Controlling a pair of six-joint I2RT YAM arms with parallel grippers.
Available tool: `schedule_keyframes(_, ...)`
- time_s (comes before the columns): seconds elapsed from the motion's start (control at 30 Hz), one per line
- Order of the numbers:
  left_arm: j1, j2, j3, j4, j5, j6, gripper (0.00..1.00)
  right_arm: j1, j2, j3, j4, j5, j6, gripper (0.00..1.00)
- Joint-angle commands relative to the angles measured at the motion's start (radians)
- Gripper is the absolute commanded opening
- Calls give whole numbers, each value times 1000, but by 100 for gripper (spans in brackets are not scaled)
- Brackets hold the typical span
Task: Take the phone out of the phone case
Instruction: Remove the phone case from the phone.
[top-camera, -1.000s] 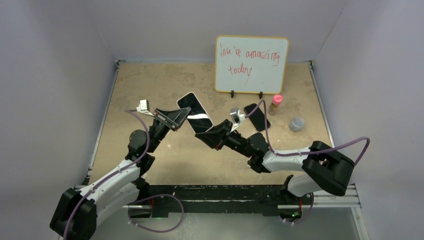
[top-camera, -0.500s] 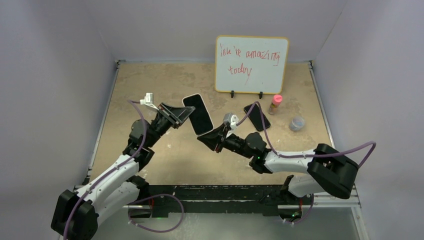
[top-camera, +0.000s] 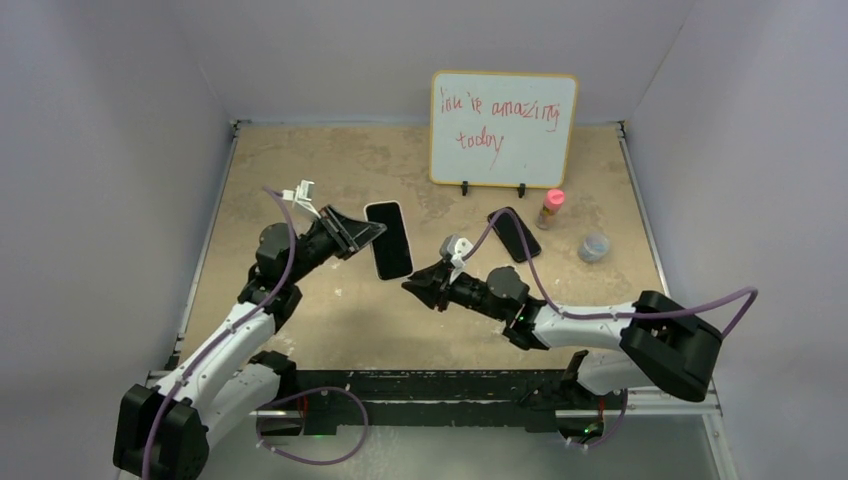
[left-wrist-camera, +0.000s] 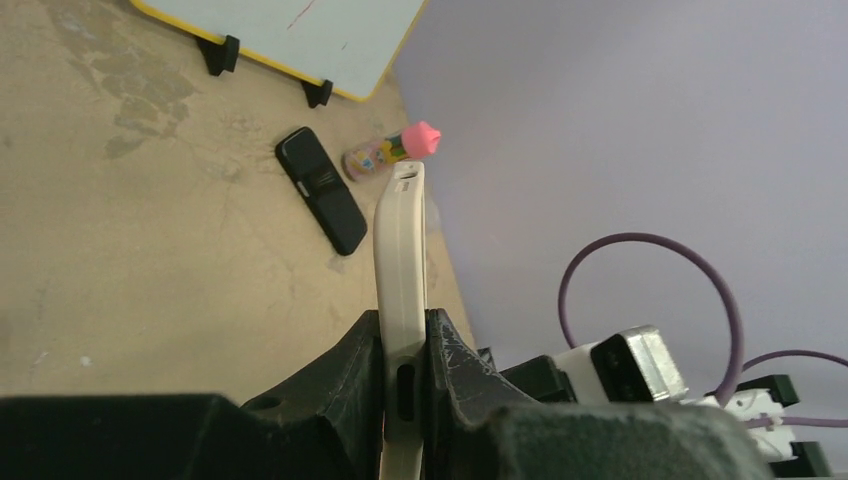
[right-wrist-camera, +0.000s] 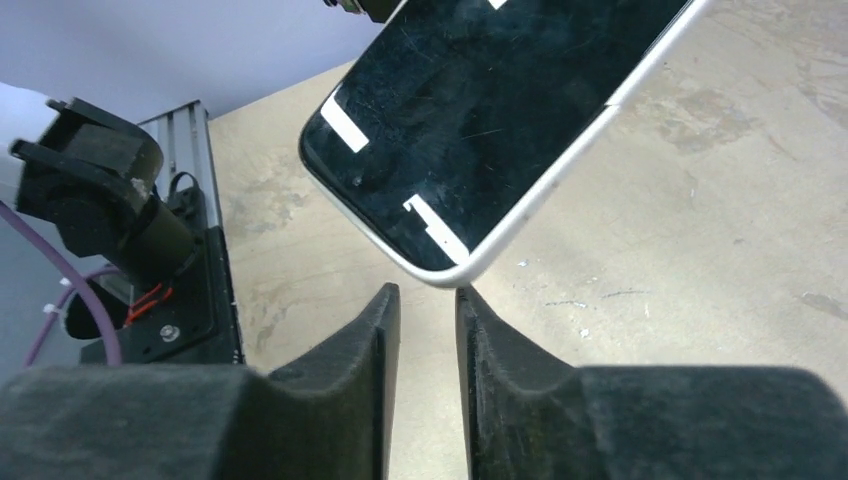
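The left tool (left-wrist-camera: 404, 335) clamps the edge of the black-screened phone (top-camera: 388, 240), raised above the tan bench (top-camera: 290, 170) and seemingly not yet out of its cream rubbery case (left-wrist-camera: 400, 250), while the narrowly parted right tool (right-wrist-camera: 424, 300) grips nothing just beneath its corner, so the removal is all left to do.

Table (top-camera: 280, 170) bare through upper left and lower centre of the top view; wide passage there. Mid-frame blocked: phone (top-camera: 388, 239) pinched in the left gripper (top-camera: 368, 233), right gripper (top-camera: 412, 287) just below its corner, jaws narrowly apart. Upper right crowded: whiteboard (top-camera: 504, 128) at back, black case (top-camera: 514, 234) flat before it, pink-capped bottle (top-camera: 550, 208) and grey jar (top-camera: 594, 246) near, with narrow gaps between.
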Motion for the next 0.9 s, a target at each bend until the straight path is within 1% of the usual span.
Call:
schedule_keyframes(0.0,52,-1,93,-13,165,126,0,-14,-82,-33,53,-2,9,35)
schedule_keyframes(0.1,56,12,146,-63,221,217,0,-57,-118,-43,19,-81,43,46)
schedule_keyframes(0.17,56,14,178,-78,253,277,0,-103,-126,-52,24,-178,85,51)
schedule_keyframes(0.23,56,21,224,-125,277,350,0,-146,-130,-53,33,-249,126,56)
schedule_keyframes(0.3,56,38,285,-190,301,425,0,-168,-136,-36,11,-304,134,61)
schedule_keyframes(0.37,56,62,334,-220,336,469,0,-173,-142,-3,-49,-344,112,66)
schedule_keyframes(0.43,56,89,350,-190,380,462,0,-174,-142,26,-76,-383,98,69)
schedule_keyframes(0.57,56,137,320,-59,446,414,0,-183,-136,67,-101,-454,84,73)
schedule_keyframes(0.67,56,162,297,33,485,383,0,-192,-120,86,-112,-470,74,76)
schedule_keyframes(0.87,56,152,266,74,522,398,0,-211,-26,133,-88,-526,83,78)
